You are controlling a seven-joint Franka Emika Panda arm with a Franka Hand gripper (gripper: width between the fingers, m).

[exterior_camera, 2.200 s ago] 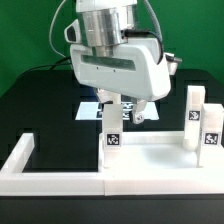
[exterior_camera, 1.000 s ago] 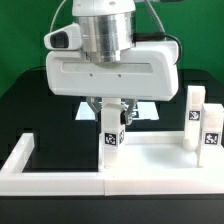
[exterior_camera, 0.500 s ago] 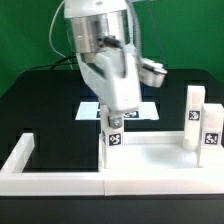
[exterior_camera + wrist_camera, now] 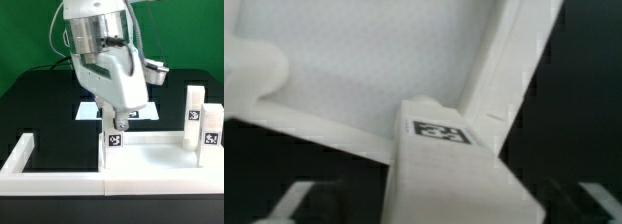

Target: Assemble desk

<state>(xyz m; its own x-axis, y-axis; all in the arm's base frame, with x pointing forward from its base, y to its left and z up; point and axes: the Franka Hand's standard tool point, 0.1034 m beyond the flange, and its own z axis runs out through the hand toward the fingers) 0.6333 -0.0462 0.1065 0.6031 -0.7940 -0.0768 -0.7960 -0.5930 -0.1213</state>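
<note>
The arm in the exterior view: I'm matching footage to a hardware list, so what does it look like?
The arm is white and glossy, with a ribbed silver-grey cylindrical wrist section at the top and a broad, rounded white gripper body below it. A small grey-and-white module sticks out on the exterior view's right. Light cables run up behind it. No markings are legible.

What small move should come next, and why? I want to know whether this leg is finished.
Probably turn the open gripper back around the leg, to grip and twist it again. In the exterior view that leg stands upright at the desk panel's corner, and the fingers look open around its top, so it seems released. How firmly it is seated cannot be told.
</note>
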